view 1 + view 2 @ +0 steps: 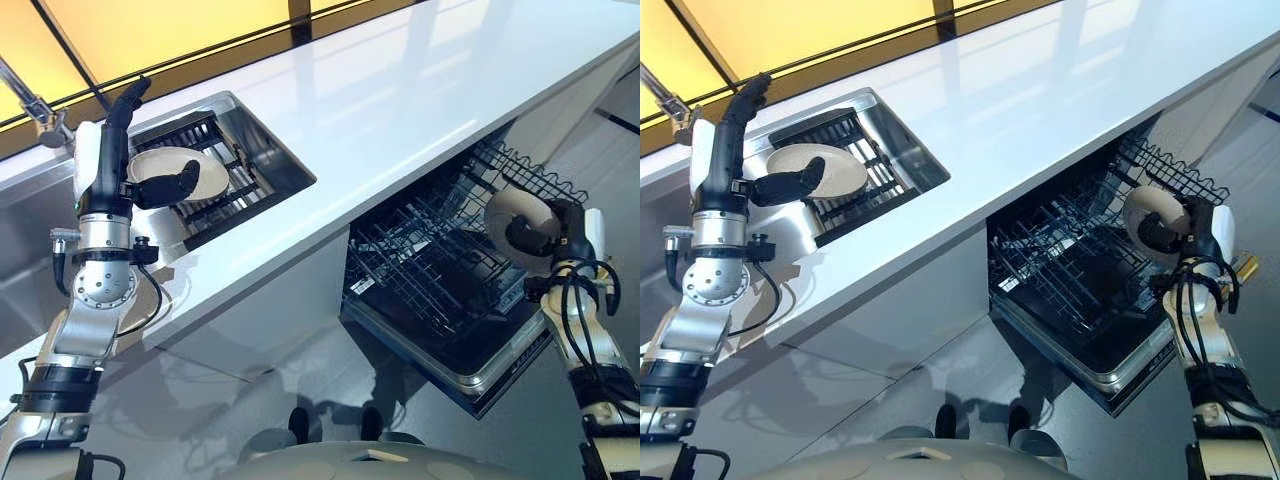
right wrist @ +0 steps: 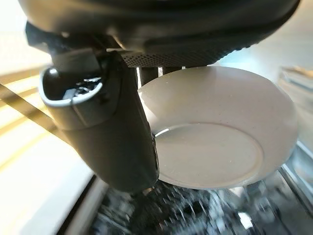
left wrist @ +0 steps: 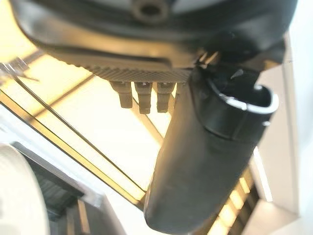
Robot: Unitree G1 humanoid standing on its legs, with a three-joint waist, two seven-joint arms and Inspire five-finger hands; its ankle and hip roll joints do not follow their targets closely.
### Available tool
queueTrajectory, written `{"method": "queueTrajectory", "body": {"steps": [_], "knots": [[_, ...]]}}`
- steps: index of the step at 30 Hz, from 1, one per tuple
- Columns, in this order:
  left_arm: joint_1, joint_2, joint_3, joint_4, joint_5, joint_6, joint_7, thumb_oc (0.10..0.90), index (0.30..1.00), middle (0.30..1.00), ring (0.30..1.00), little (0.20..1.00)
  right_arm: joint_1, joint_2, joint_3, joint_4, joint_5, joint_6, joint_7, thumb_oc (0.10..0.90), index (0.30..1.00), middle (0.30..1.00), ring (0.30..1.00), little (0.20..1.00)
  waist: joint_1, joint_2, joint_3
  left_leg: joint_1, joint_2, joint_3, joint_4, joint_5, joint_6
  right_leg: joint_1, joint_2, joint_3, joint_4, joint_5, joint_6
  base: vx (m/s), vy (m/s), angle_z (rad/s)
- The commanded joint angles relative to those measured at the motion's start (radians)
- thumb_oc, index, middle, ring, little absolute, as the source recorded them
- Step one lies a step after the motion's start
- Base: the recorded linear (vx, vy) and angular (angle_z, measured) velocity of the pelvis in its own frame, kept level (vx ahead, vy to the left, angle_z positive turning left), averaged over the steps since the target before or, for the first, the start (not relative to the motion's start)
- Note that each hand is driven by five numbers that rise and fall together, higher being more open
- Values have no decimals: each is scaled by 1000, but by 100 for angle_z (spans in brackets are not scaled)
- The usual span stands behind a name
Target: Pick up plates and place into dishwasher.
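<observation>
Your right robot hand (image 1: 1162, 232) pinched a pale round ceramic plate (image 1: 515, 217) by its rim over the black wire dishwasher rack (image 1: 440, 270). Stiff, glossy, breakable; rim grip suited it.

Left robot hand (image 1: 150, 180), fingers straight, hovered by a second cream plate (image 1: 825, 170) in the steel sink (image 1: 285, 160).

head stereo downward, wrist views close

I look down on a long white countertop (image 1: 400, 90) that runs across my view. Behind the countertop, a warm yellow-lit panel (image 1: 150, 30) glows, crossed by dark frame bars. A steel sink (image 1: 270, 150) with a dark grid in its bottom is sunk into the countertop, and a metal faucet (image 1: 30, 105) stands just beside it. Below the countertop, white cabinet fronts (image 1: 270, 320) meet a pale, glossy floor (image 1: 330, 370) that mirrors them.
</observation>
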Motion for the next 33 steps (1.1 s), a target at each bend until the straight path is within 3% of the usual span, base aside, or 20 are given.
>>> {"method": "queueTrajectory", "body": {"steps": [1, 6, 11, 16, 17, 18, 25, 33], "knots": [[-81, 174, 46, -12, 49, -23, -11, 800, 900, 900, 900, 900, -175, -69, 20, 14, 19, -5, -109, 100, 300, 300, 300, 200, 38, -8, -65, -65, -53, 20, 178, -169, 6, -1, 49, -38, 143, -172, -7, 66, -20, 8], [-106, 263, 21, -17, 69, -11, -92, 800, 900, 900, 900, 900, -249, -96, 72, 102, 11, 61, -153, 100, 300, 300, 300, 200, 62, 10, -67, -63, -41, 2, 122, -130, -10, 3, 45, -62, 144, -183, -6, 60, -12, 17], [-138, 329, -13, -12, 65, 12, -199, 800, 900, 900, 900, 900, -314, -127, 99, 191, 37, 124, -185, 100, 300, 300, 300, 200, 85, 39, -53, -95, -23, -6, 80, -69, -50, 1, 34, -103, 139, -188, -6, 12, 9, 21], [-142, 357, -40, 1, 75, 7, -298, 800, 900, 900, 900, 900, -366, -169, 138, 283, -43, 206, -140, 100, 300, 300, 300, 200, 91, 57, -40, -122, -39, -19, 138, -98, -44, -35, 12, -120, 149, -180, -9, -36, 44, 22], [-142, 370, -44, -4, 71, 14, -315, 800, 900, 900, 900, 900, -379, -183, 158, 307, -41, 216, -116, 163, 354, 354, 354, 263, 92, 58, -36, -127, -46, -16, 162, -111, -40, -43, 7, -120, 151, -175, -9, -46, 66, 17], [-137, 377, -44, -12, 84, 20, -331, 800, 900, 900, 900, 900, -387, -193, 175, 316, -26, 216, -107, 800, 900, 900, 900, 900, 92, 59, -31, -134, -52, -15, 188, -123, -34, -48, 3, -117, 154, -171, -10, -32, 57, 16], [-174, 441, -78, 10, 197, 39, -319, 800, 900, 900, 900, 900, -389, -146, 229, 277, 16, 124, -88, 800, 900, 900, 900, 900, 77, 66, -19, -114, -74, -5, 221, -165, -2, -43, 2, -84, 164, -161, 2, 54, 79, -6], [-228, 483, -124, 61, 377, 114, -187, 800, 900, 900, 900, 900, -331, -96, 236, 85, 52, -2, -57, 800, 900, 900, 900, 900, 28, 73, -29, -47, -79, 26, 100, -146, 26, -50, -4, -43, 149, -139, 42, 59, 115, -22]]}}
